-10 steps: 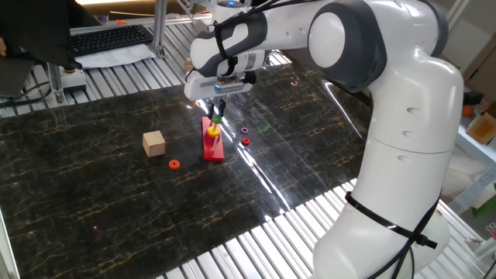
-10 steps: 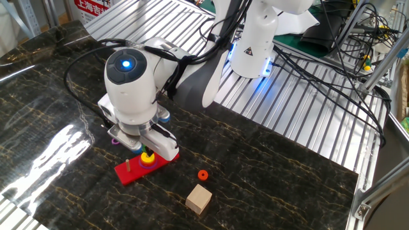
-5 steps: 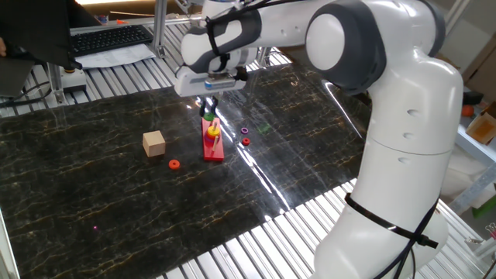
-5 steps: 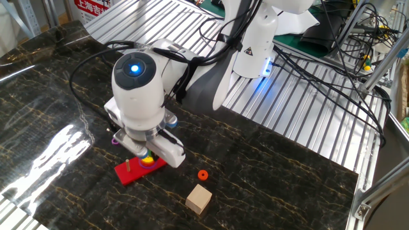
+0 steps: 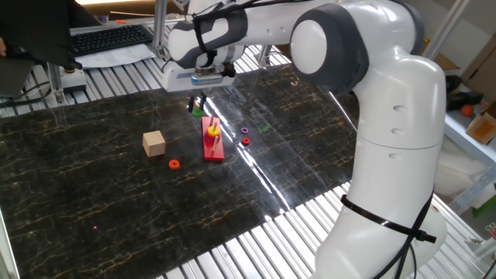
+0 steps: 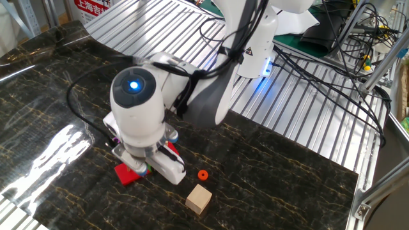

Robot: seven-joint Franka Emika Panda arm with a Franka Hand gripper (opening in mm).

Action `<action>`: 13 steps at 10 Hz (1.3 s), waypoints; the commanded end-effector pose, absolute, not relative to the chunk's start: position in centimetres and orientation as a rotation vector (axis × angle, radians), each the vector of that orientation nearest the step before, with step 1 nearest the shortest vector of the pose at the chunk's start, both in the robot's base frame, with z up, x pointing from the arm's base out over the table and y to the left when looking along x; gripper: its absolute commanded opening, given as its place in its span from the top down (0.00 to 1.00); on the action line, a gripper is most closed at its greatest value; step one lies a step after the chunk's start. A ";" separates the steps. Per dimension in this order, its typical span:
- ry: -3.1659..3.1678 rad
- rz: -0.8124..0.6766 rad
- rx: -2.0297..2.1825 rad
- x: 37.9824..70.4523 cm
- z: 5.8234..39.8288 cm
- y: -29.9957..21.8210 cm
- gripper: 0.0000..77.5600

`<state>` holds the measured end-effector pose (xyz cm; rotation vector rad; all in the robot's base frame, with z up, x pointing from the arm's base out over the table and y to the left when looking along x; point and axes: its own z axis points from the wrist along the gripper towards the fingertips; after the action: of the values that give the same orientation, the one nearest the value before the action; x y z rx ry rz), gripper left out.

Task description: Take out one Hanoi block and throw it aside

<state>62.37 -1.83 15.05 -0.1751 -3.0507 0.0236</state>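
My gripper (image 5: 197, 105) hangs over the dark mat, up and to the left of the red peg base (image 5: 211, 146). Its fingers stand close together with a small green bit between the tips, which looks like the Hanoi block (image 5: 198, 108) lifted off the peg. A yellow ring (image 5: 211, 132) stays on the base's peg. In the other fixed view the arm's round wrist covers most of the base (image 6: 124, 174), and the gripper (image 6: 143, 169) shows only at its lower edge.
A tan wooden cube (image 5: 154, 143) and an orange-red ring (image 5: 173, 164) lie left of the base; they also show in the other fixed view, cube (image 6: 199, 199) and ring (image 6: 202, 175). A purple ring (image 5: 245, 131) and a small red ring (image 5: 246, 142) lie right of the base. A keyboard (image 5: 108, 37) is at the back left.
My gripper has risen from the peg and moved left and back, away from the red base. The green bit that sat over the yellow ring has gone with it.
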 end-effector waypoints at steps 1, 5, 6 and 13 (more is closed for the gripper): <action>-3.078 0.009 -0.200 63.0 14.4 -0.8 0.97; -3.108 0.008 -0.264 62.6 13.3 1.2 0.97; -3.115 0.006 -0.257 62.6 13.1 1.3 0.97; -3.069 0.006 -0.244 62.3 10.1 1.9 0.97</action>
<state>62.38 1.56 10.16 -0.2415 -3.0911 -0.0052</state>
